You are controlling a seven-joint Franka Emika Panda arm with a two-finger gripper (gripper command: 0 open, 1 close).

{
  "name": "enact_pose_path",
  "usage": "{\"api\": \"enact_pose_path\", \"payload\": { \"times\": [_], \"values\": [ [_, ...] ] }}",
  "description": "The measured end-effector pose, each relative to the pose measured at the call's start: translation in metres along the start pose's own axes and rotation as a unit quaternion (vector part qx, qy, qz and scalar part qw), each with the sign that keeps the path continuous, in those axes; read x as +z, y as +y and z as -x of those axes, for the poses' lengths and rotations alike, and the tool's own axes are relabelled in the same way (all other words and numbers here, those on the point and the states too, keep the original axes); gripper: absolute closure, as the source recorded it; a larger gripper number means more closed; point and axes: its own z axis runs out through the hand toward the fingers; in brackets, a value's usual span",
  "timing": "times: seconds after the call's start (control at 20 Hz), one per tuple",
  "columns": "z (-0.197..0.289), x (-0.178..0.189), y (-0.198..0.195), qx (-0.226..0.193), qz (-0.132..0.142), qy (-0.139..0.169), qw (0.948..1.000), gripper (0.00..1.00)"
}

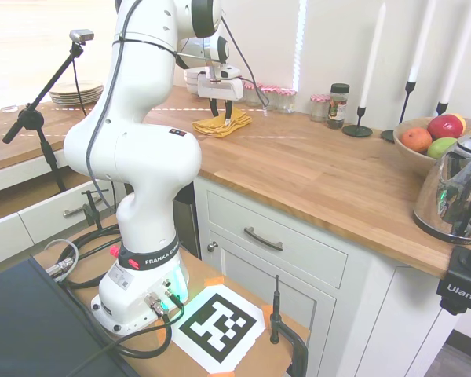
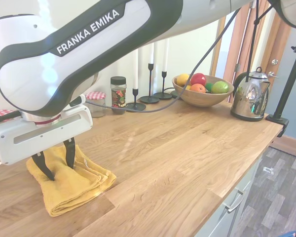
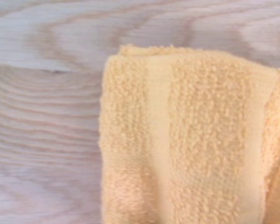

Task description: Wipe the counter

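Warm-brown plank-grained counter (image 2: 187, 148), folded yellow towel (image 2: 71, 185) lying on it

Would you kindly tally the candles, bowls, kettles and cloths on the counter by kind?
Candles: 3
Fruit bowl: 1
Kettle: 1
Yellow cloth: 1
Total on the counter: 6

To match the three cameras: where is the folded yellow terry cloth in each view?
First exterior view: folded yellow terry cloth upper centre, under the hand.
Second exterior view: lower left, fingers pressed into it.
Wrist view: fills the right side.
Shared landmark: warm-brown wooden counter beneath it.
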Motion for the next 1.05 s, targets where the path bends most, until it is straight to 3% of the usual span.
{"api": "enact_pose_path", "payload": {
  "times": [0.55, 1.05],
  "values": [
    [0.012, -0.008, 0.001, -0.008, -0.004, -0.004, 0.9999, 0.00],
    [0.022, -0.038, 0.015, -0.014, -0.022, 0.000, 0.9997, 0.00]
  ]
}}
